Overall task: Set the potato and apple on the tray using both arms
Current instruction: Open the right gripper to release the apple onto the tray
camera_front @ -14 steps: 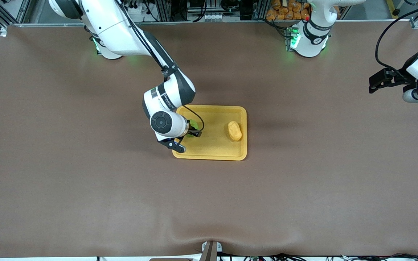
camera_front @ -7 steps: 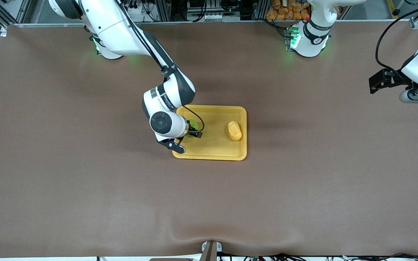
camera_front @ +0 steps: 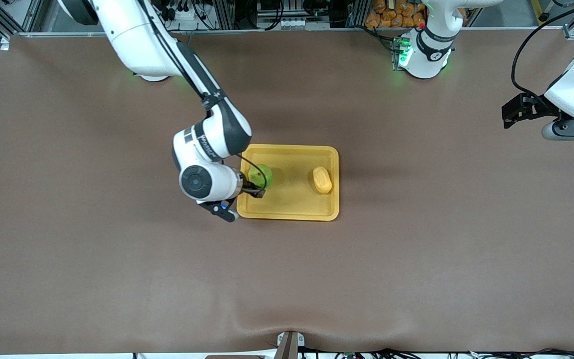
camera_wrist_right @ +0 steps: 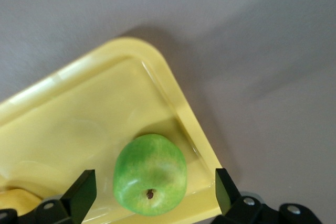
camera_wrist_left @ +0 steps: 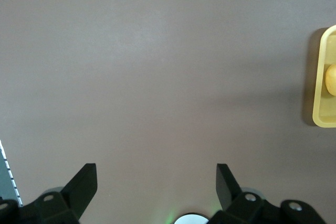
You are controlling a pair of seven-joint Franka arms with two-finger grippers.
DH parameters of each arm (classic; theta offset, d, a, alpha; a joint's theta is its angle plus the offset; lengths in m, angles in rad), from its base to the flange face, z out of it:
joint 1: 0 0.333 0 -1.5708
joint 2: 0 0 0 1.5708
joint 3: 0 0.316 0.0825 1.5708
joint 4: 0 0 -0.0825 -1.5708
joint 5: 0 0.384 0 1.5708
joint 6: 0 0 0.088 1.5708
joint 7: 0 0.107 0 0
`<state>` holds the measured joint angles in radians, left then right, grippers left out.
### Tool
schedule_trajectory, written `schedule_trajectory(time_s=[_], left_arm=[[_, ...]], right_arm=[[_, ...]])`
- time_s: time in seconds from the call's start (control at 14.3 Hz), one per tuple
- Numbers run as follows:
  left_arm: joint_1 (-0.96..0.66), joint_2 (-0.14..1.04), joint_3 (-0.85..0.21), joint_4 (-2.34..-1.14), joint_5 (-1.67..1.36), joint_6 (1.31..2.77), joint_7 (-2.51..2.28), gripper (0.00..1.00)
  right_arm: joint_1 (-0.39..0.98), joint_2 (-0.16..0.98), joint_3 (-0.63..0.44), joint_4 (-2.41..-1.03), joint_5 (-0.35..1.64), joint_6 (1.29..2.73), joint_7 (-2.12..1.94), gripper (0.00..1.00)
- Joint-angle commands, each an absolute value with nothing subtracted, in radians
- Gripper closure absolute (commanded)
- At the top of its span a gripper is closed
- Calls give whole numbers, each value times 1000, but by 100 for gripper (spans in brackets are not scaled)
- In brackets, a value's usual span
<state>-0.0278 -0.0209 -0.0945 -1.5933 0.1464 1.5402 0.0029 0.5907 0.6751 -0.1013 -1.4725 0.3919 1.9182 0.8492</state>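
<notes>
Front view first: the tray (camera_front: 294,212) sits around the middle of the table (camera_front: 117,274), and both foods are already on it. The apple (camera_front: 261,174) rests by the tray edge toward the right arm's end, the potato (camera_front: 322,180) by the edge toward the left arm's end, well apart from each other. The right gripper (camera_front: 253,191) hovers at that apple-side edge with its fingers spread and nothing between them. The left gripper (camera_front: 512,109) waits up over the table edge at the left arm's end, far from the tray.

Left wrist view: mostly bare table, fingers wide apart and empty, with a tray corner and a bit of potato at the frame's edge.

Right wrist view: the apple sits loose on the tray floor close to the rim, stem dimple showing, both fingers clear of it.

Handling-wise, I'd guess the apple is firm, smooth and prone to rolling, so pinch it across its widest part. The potato looks stiff with matte skin, grippier; take it across the short width. Both look light.
</notes>
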Motion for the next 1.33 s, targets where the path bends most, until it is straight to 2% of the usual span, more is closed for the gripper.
schedule_trajectory(time_s=[0.0,0.21,0.49,0.84,1.26], left_arm=[[-26,-12,-100,-1568,169,1522,21,0],[-26,-12,-100,-1568,170,1522,21,0],[-26,-12,-100,-1569,170,1522,21,0],[-26,-12,-100,-1569,170,1520,21,0],[-28,-12,-100,-1568,169,1514,20,0]], right_arm=[[543,664,-92,-1393,397,1823,847,0],[494,661,-92,-1339,399,1812,847,0],[428,661,-95,-1264,396,1723,848,0],[367,657,-97,-1174,289,1605,850,0],[255,539,-57,-1175,216,1559,845,0]])
